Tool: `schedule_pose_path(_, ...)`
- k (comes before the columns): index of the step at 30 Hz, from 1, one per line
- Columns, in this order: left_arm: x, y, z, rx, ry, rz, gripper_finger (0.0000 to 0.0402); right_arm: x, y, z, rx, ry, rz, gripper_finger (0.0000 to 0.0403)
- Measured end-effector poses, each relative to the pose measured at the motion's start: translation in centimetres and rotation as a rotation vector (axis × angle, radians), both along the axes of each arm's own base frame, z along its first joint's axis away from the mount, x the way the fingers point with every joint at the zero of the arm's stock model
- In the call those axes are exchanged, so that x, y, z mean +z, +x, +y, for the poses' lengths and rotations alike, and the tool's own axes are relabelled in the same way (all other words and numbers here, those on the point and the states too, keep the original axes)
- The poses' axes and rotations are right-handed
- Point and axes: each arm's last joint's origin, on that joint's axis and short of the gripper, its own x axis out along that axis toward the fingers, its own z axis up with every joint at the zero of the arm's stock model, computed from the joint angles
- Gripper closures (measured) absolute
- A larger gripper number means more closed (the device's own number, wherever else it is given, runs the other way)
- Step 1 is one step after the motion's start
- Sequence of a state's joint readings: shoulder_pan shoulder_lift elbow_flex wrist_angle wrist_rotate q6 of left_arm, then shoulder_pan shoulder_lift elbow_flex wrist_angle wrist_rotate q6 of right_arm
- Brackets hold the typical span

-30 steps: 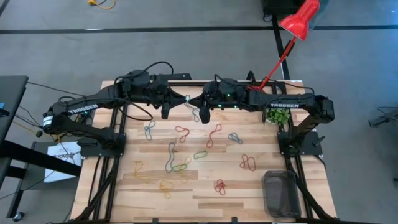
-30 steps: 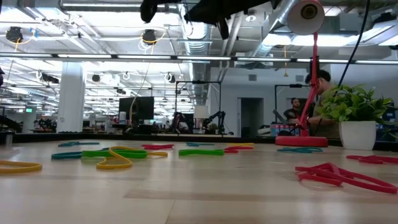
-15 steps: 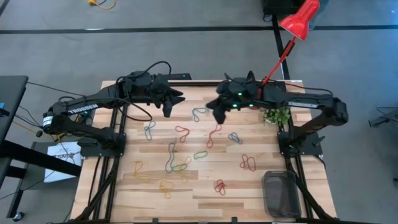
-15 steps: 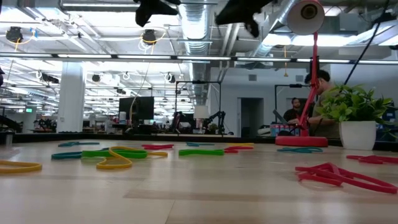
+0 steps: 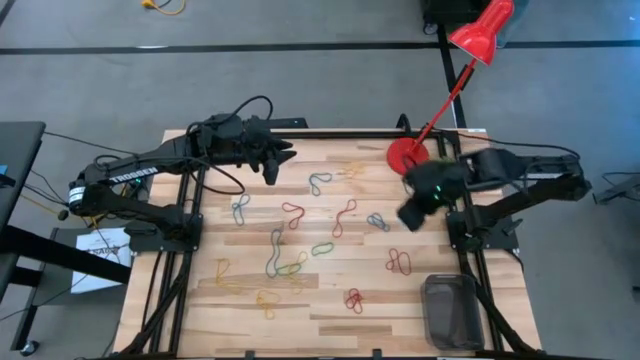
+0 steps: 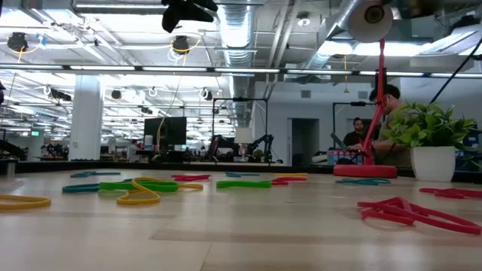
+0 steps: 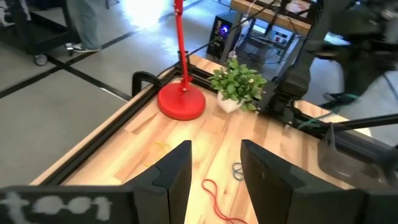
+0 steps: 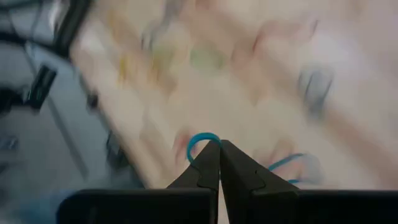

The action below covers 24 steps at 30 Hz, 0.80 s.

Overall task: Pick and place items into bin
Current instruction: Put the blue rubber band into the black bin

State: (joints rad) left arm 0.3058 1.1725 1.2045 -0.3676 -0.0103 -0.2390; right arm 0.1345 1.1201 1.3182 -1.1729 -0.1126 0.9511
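Thin twisted loops (image 5: 291,213) — red, blue, green, yellow, grey — lie scattered flat across the wooden tabletop, while the dark translucent bin (image 5: 452,310) sits at its near right corner.

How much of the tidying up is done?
Nothing looks done yet: no band shows in the bin. In hand: the right gripper is shut on a blue band, up over the table's right side. The left gripper hangs open near the back. Left to do: many bands lie on the table, like the red band.
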Motion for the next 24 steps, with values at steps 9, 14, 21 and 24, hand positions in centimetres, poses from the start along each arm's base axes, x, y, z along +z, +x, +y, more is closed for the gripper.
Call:
schedule_pose_path(9,0.0,0.0,0.0,0.005,0.002,0.001,0.0274,0.0,-2.6,6.1,0.103,0.329,0.225,0.0403)
schedule_pose_path(14,0.0,0.0,0.0,0.005,0.002,0.001,0.0274,-0.4,-4.5,8.1,-0.009,0.359,0.376,0.0403)
schedule_pose_path(21,0.0,0.0,0.0,0.005,0.002,0.001,0.0274,-2.0,-6.5,10.3,-0.098,0.329,0.503,0.0403)
schedule_pose_path(24,0.0,0.0,0.0,0.004,0.002,0.001,0.0274,-3.4,-6.9,11.1,-0.118,0.288,0.546,0.0403)
